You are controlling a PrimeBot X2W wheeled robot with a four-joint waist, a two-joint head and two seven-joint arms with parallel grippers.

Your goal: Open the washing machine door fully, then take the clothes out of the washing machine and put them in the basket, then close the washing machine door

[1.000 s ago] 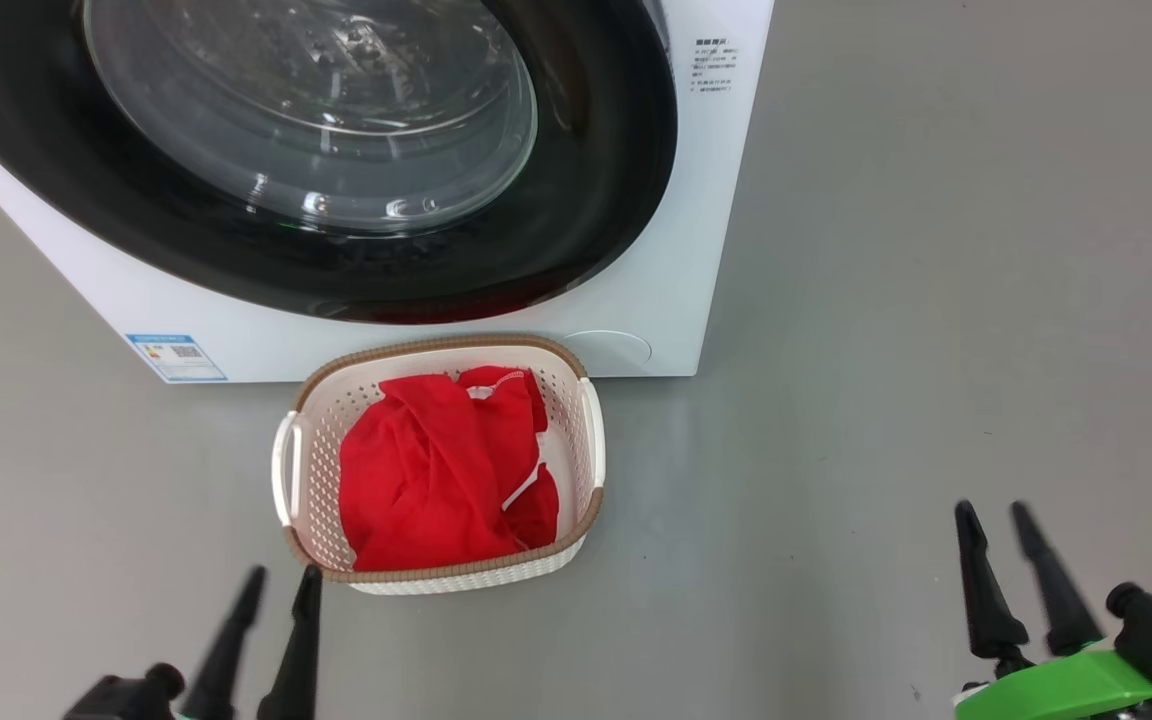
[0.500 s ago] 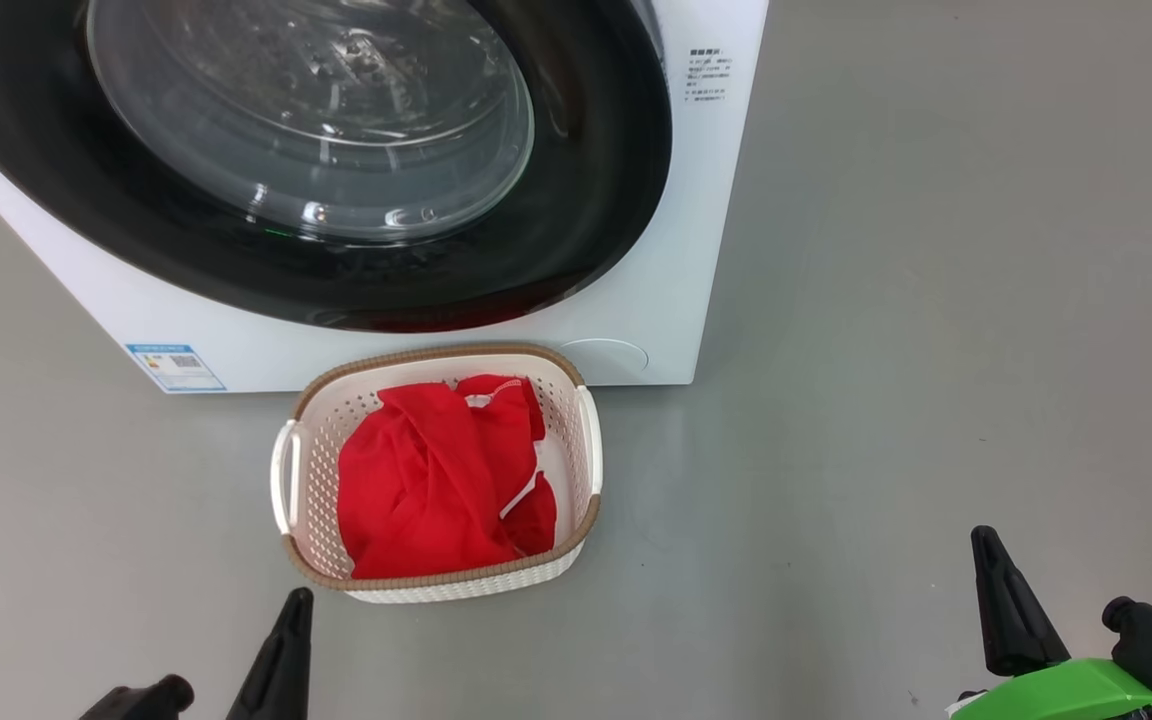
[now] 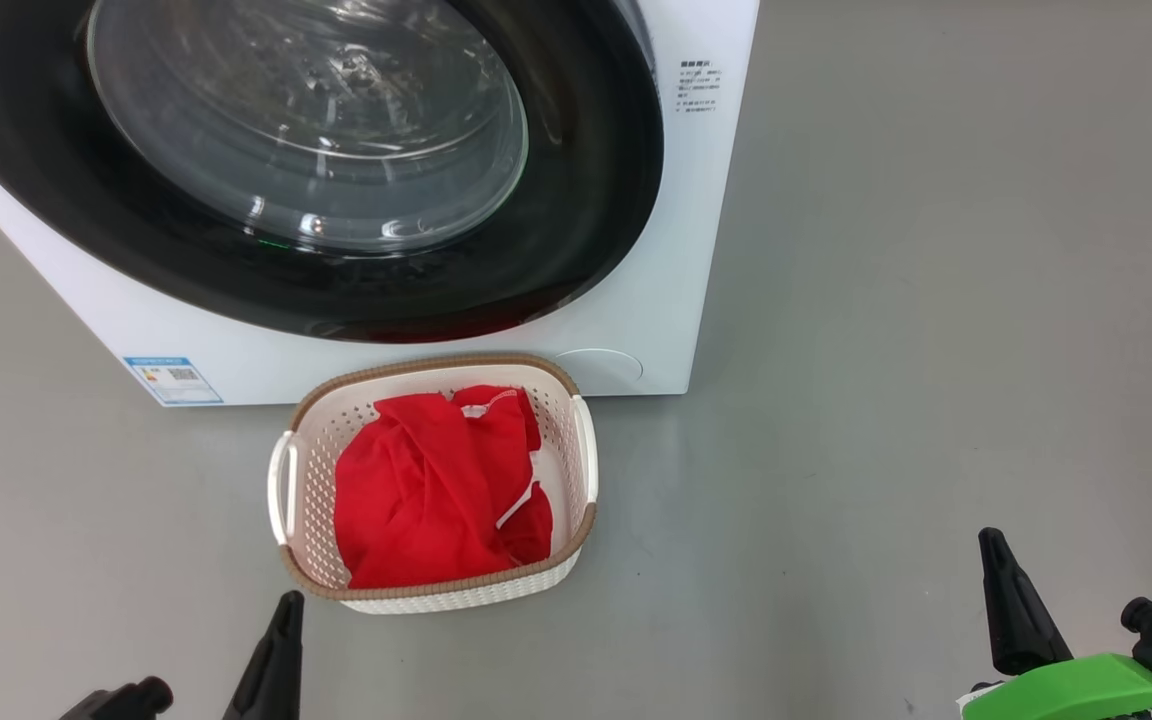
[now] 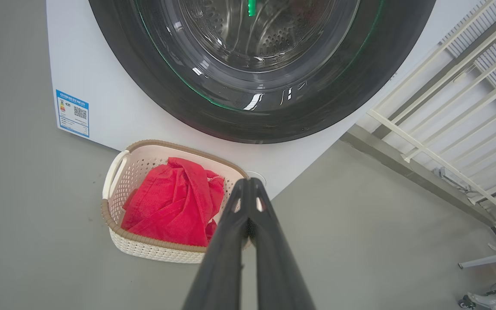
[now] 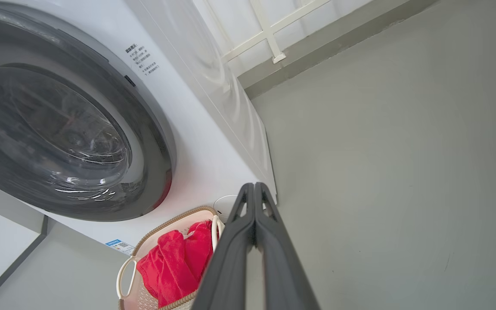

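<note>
The washing machine stands at the top of the head view, and its door with the black rim and glass bowl lies flush against its front. Red clothes fill the cream basket on the floor just in front of it. My left gripper is at the lower left, just short of the basket's near left corner, shut with nothing in it. My right gripper hangs over bare floor at the lower right, also shut and empty. Both wrist views show the fingertips pressed together.
Grey floor spreads to the right of the machine. A white railing and a wall base stand behind and beside the machine. Some equipment lies on the floor at the far right of the left wrist view.
Both grippers have gone from open to shut and pulled back toward the bottom of the view. The head camera has shifted a little, so the basket sits slightly lower.
</note>
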